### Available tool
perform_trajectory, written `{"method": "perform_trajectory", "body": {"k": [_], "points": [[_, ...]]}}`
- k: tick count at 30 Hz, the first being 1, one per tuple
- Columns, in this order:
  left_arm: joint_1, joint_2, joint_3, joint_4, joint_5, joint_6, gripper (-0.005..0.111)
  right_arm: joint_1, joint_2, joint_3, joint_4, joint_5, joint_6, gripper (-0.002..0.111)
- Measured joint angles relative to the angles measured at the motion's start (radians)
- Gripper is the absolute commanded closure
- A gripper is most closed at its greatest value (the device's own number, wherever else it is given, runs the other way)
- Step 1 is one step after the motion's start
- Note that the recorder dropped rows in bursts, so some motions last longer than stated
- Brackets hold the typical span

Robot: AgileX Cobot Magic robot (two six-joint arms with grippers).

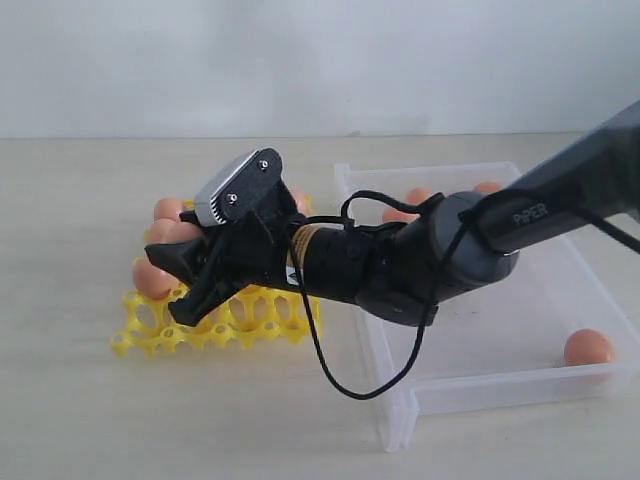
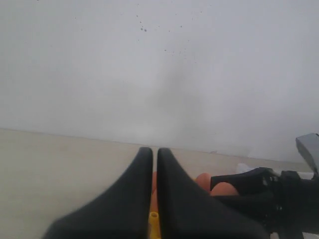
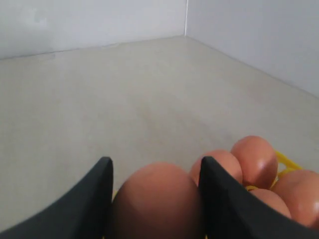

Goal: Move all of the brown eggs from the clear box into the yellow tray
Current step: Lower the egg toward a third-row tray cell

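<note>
- Step in hand: placement. An egg (image 3: 157, 199) is held by the right gripper (image 3: 155, 163) over the tray (image 1: 215, 325), with the arm stretched across from the box (image 1: 500, 390) side.
- Right jaws are set wide but closed on the egg, which is pressed on both sides by the fingers (image 3: 97, 199).
- Left gripper (image 2: 154, 152): fingers brought together, nothing held, high up and back from the tray.
- Egg location: just above the tray's left part in the exterior view, close to the tray eggs (image 3: 254, 159). It is judged not yet seated.
- Axis: the long axis is judged to lie along the fingers, so tilted down toward the tray, not upright. Which end leads cannot be told.
- Next: a free cup is to be chosen, the wrist tipped more upright, the egg lowered until seated, then the jaws opened. Neighbours must be cleared.
- Box eggs (image 1: 588, 347) are left to be moved.
</note>
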Motion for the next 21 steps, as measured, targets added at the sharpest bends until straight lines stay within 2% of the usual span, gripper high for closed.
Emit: {"method": "perform_trajectory", "body": {"k": [8,21], "points": [[0.0,0.0,0.0,0.0,0.0,0.0,0.103,0.0,0.073,-0.102,-0.016,0.1,0.057,0.109],[0.0,0.0,0.0,0.0,0.0,0.0,0.103,-0.008,0.089,-0.106,0.037,0.131,0.019,0.109]]}}
